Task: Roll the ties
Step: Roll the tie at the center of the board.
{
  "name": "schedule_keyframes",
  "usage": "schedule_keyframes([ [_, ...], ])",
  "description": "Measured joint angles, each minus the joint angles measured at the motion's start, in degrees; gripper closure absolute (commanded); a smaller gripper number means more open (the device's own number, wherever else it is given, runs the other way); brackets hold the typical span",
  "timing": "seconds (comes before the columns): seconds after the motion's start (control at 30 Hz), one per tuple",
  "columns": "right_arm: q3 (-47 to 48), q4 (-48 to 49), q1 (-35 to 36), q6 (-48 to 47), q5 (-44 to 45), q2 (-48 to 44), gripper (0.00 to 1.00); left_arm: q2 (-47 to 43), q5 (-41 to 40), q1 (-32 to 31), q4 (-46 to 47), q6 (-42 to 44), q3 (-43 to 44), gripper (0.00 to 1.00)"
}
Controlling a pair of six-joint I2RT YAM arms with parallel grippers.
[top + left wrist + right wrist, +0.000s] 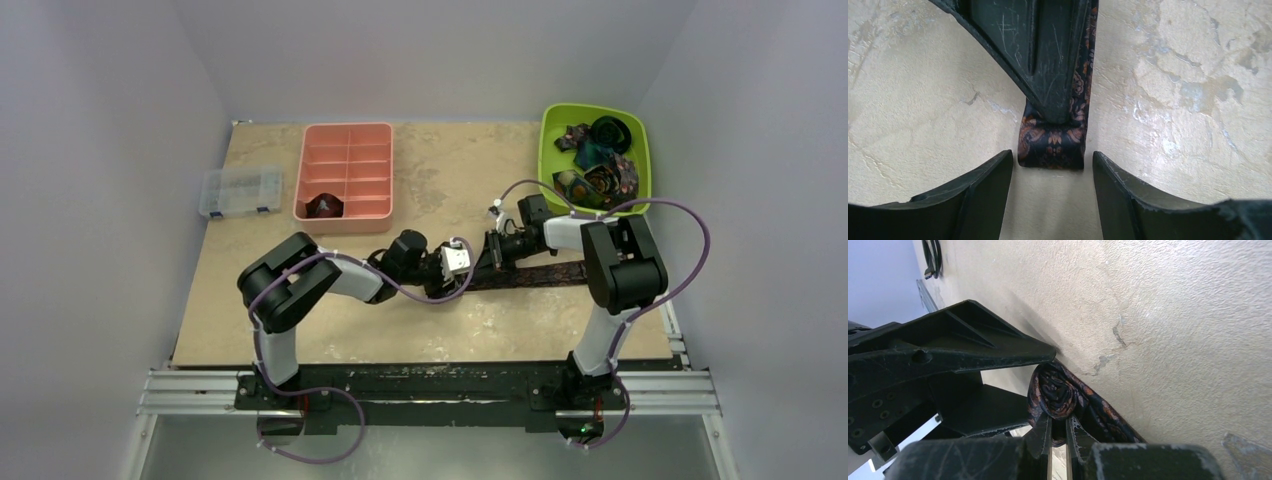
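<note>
Brown-maroon tie [1053, 145] end pinched in clenched right tool [1059, 421], released left tool [1052, 161] straddling its tip

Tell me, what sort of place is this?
Most likely a robotics lab test cell: plain white walls box in a small table, two robot arms are bolted to a metal rail, and rolled ties lie in a green bin.
</note>
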Motion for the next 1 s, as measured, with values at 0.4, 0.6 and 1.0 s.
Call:
schedule_keyframes([
  [0.4, 2.21, -4.0, -0.72, -1.11, 1.99, 0.96, 1.0, 5.27, 3.23, -0.22, 17.25, -6.45, -3.28, 0.37],
  [0.6, 5.05, -7.82, -1.09, -1.46, 1.27, 3.76, 1.0, 9.09, 2.8, -0.92, 24.35, -8.87, -2.49, 0.66],
  [1.0, 4.09, -0.02, 1.75, -1.53, -1.68, 3.5, 0.6, 1.53, -4.61, -1.14, 10.19, -3.5, -3.1, 0.76],
])
